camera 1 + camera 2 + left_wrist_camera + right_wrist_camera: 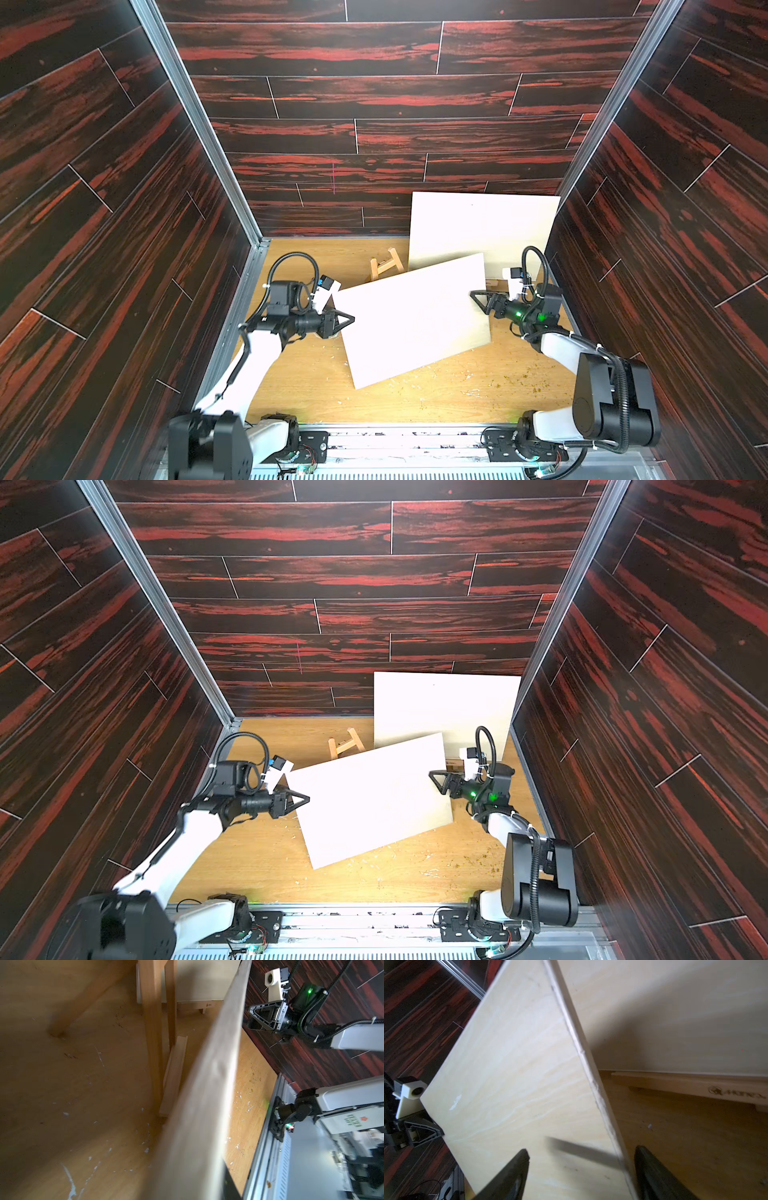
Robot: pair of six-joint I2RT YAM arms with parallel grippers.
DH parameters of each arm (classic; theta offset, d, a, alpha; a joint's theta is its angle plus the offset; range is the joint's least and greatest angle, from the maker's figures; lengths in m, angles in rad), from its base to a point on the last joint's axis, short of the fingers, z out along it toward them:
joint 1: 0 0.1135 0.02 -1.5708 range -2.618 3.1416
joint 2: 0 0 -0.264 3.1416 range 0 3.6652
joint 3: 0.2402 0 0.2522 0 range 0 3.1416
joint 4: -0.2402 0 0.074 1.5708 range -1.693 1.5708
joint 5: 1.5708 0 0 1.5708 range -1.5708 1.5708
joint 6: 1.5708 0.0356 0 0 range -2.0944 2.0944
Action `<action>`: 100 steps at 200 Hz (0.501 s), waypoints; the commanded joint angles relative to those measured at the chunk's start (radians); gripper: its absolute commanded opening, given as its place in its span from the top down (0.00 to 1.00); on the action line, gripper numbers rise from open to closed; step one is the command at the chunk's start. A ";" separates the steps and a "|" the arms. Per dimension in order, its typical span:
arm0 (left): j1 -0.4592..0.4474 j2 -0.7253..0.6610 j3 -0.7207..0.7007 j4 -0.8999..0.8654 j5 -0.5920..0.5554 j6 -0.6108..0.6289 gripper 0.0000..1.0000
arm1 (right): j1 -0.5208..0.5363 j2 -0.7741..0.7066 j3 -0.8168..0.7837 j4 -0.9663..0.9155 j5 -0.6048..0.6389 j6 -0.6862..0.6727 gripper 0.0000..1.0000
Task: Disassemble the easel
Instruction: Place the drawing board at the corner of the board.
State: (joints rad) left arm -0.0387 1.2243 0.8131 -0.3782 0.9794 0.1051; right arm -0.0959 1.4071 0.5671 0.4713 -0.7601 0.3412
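Thin pale board (415, 320) tilted over the desk (457, 395), in front of the easel (386, 266). Left tool (348, 320) pinches its left edge. Right tool (476, 296) is spread, straddling the opposite edge. I judge it light, stiff and smooth, so edge grips only.

two boards (415, 328) (478, 224), one easel frame (387, 266), two hands (348, 320) (477, 296)

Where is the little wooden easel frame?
In both top views the easel sits at the back of the table, behind the tilted board and beside the upright board.
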 commanded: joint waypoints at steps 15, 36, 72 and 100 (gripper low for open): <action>-0.019 0.064 0.084 0.140 -0.216 -0.021 1.00 | 0.058 -0.092 -0.110 -0.251 -0.193 0.131 0.19; -0.033 0.092 0.092 0.145 -0.229 -0.058 1.00 | 0.060 -0.151 -0.155 -0.296 -0.155 0.179 0.20; -0.052 0.116 0.083 0.153 -0.234 -0.089 1.00 | 0.061 -0.237 -0.188 -0.505 -0.025 0.168 0.15; -0.056 0.139 0.083 0.159 -0.247 -0.115 1.00 | 0.055 -0.248 -0.137 -0.640 0.146 0.137 0.11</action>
State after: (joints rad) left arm -0.0944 1.3434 0.8455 -0.4267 1.0218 0.0090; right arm -0.1017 1.1618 0.4408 0.2092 -0.5213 0.4213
